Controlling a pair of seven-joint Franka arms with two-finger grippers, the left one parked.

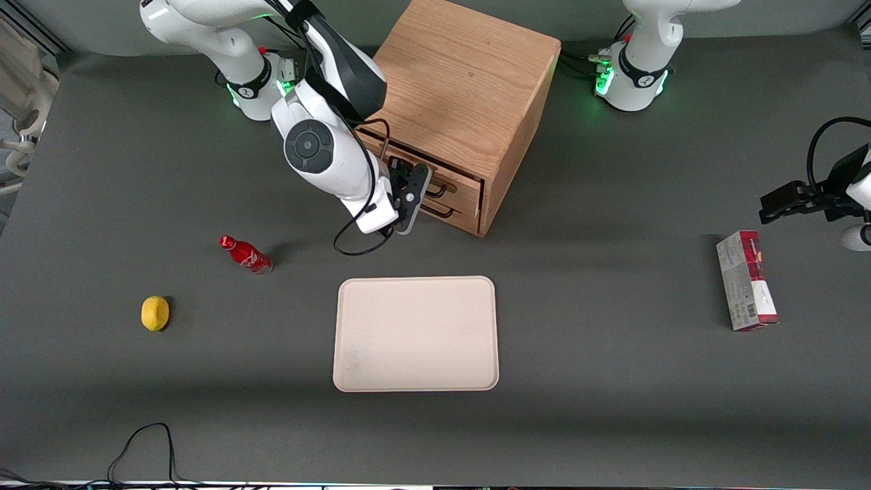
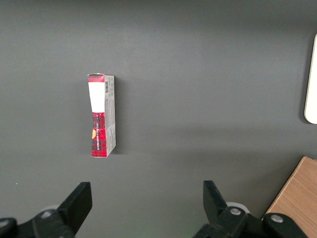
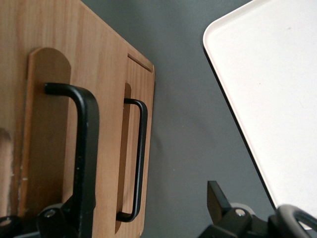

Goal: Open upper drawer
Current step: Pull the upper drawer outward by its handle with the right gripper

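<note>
The wooden cabinet [image 1: 463, 88] stands at the back of the table, its two drawer fronts facing the tray. The upper drawer [image 1: 466, 185] looks slightly ajar and carries a black bar handle [image 1: 439, 191] [image 3: 86, 148]. Below it is the lower drawer's matching handle [image 1: 442, 212] [image 3: 140, 158]. My right gripper [image 1: 412, 194] [image 3: 138, 206] is open right in front of the drawer fronts at handle height. One finger sits by the upper handle, partly hidden by it. The other finger [image 3: 215, 198] hangs over the grey table. Nothing is gripped.
A beige tray [image 1: 415, 333] [image 3: 267, 99] lies nearer the front camera than the cabinet. A red bottle [image 1: 246, 255] and a lemon [image 1: 155, 313] lie toward the working arm's end. A red and grey box [image 1: 746, 280] [image 2: 101, 115] lies toward the parked arm's end.
</note>
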